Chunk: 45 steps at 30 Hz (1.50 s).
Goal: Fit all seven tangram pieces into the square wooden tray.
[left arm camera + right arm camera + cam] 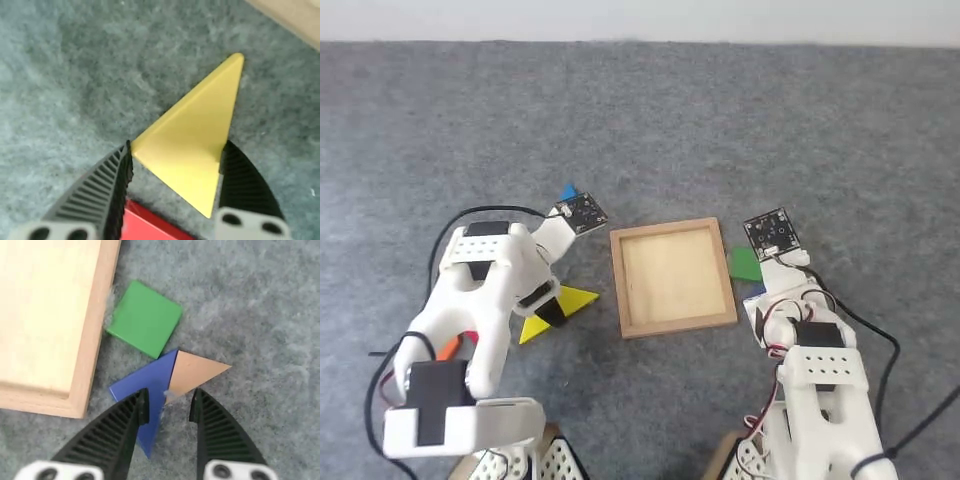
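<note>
The square wooden tray [623,285] lies in the middle of the grey carpet with nothing in it. My left gripper [176,150] is left of the tray, both fingers open around the yellow triangle [192,145], which is flat on the carpet [576,300]. A red piece [150,226] lies just left of that triangle. Right of the tray are a green square [144,319], a blue piece [147,390] and a tan triangle [195,371]. My right gripper [169,399] hovers open by a narrow gap over the seam between the blue and tan pieces.
A light blue piece [568,192] lies on the carpet beyond the left arm. An orange piece [448,348] peeks out under the left arm's body. The tray is close to the right of the yellow triangle. Wide bare carpet stretches behind the tray.
</note>
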Available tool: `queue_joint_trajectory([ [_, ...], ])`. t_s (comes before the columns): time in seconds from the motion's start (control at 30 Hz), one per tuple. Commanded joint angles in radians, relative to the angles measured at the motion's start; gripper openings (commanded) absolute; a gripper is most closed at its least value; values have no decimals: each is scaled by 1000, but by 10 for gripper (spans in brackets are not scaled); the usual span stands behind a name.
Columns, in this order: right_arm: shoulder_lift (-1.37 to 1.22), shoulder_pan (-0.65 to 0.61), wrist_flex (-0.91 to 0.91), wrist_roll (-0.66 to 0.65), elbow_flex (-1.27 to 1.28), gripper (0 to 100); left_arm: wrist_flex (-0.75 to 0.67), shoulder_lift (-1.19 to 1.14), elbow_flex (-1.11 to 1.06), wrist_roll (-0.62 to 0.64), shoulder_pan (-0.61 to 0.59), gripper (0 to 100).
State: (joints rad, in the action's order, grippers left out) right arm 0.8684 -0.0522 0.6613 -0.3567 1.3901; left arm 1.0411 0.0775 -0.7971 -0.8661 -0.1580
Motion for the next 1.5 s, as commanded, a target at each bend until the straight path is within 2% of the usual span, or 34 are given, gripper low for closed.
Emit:
queue_joint_trajectory([
  [0.0,38,8,-10,3,-11,154,3,29,4,-8,-9,194],
  [0.13,38,7,-10,3,-11,154,-5,204,-79,9,-17,198],
  [0.3,38,5,-10,3,-11,154,2,516,-160,153,-11,282],
  [0.43,38,5,-8,3,-11,154,3,621,-220,133,-9,311],
  [0.6,38,7,-8,5,-11,154,-26,578,-255,12,-17,334],
  [0.83,38,12,-8,6,-11,154,-245,295,-229,-64,-37,345],
  [1.0,38,12,-10,5,-11,154,-110,169,-105,-86,-52,340],
  [1.3,38,10,-12,5,-11,154,-161,173,-140,-92,12,329],
  [1.47,38,8,-12,5,-11,154,-163,163,-137,-133,-5,330],
])
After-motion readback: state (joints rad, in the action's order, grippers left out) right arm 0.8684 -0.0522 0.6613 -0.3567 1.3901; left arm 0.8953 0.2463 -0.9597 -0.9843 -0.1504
